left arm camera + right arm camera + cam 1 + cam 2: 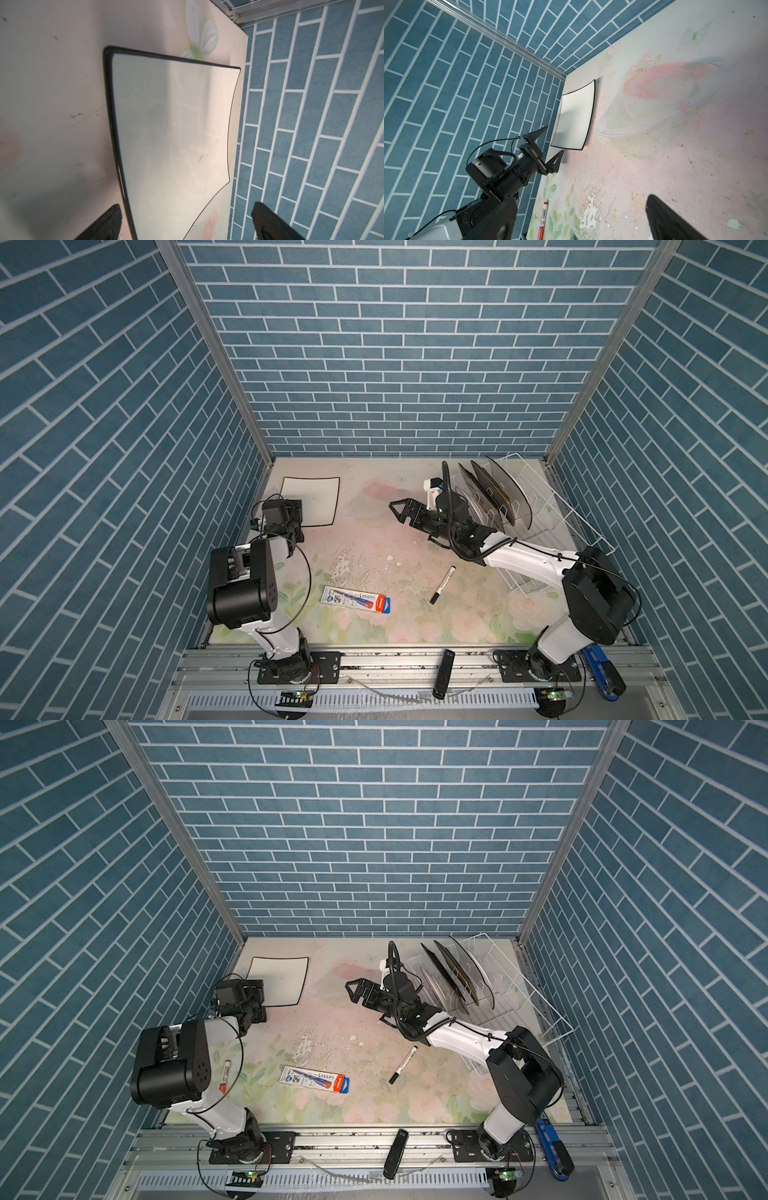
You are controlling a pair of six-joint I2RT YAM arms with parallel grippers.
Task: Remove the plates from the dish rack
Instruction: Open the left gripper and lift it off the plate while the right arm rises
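- The white black-rimmed plate (pixel 309 501) (pixel 172 135) lies flat on the table (pixel 374 547), directly ahead of the left gripper (pixel 554 138).
- In the left wrist view the plate's near end reaches in between the two fingertips (pixel 108 220), one on each side of it.
- The left gripper's jaws are spread wide and grip nothing; I cannot tell whether a finger touches the rim.
- The other plates (pixel 490 497) (pixel 457 973) stand on edge between the prongs of the dish rack (pixel 582 526), behind the right gripper (pixel 395 512) and just beside its wrist.
- The right gripper points away from the rack toward the middle of the table. Its jaws are wide and empty, well apart from the white plate.
- A black marker (pixel 442 585) lies on the table below the right forearm.
- A red-and-blue packet (pixel 355 600) lies nearer the front edge, between the two arms.
- A red marker (pixel 226 1071) lies beside the left arm.
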